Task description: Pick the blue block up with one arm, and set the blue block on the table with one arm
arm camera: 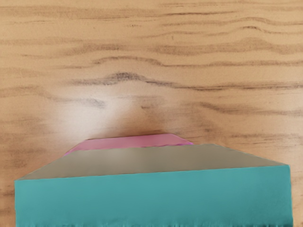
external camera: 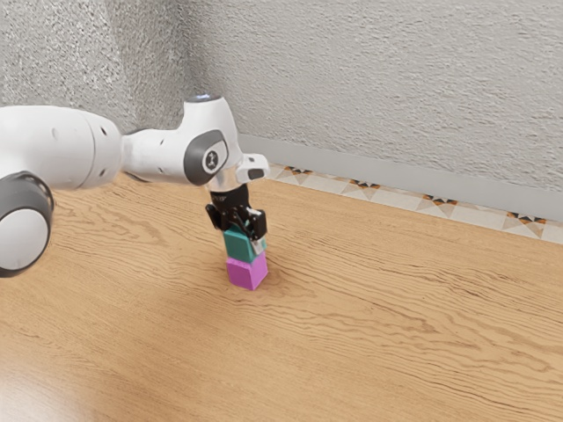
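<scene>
In the exterior view my gripper (external camera: 242,243) points down at the stack, shut on the blue block (external camera: 239,245), which looks teal. One fingertip lies against the block's face on the exterior view's right; the far fingertip is hidden behind the block. Directly under it the pink-purple block (external camera: 246,272) rests on the table (external camera: 378,325). I see no gap between the two blocks. Seen from my hand, the blue block (arm camera: 154,198) lies large and close, covering most of the pink block (arm camera: 130,142).
Bare wood (arm camera: 156,52) extends beyond the blocks in the wrist view. A grey textured wall (external camera: 378,79) stands behind the table, with a patterned tile strip (external camera: 365,186) along its foot.
</scene>
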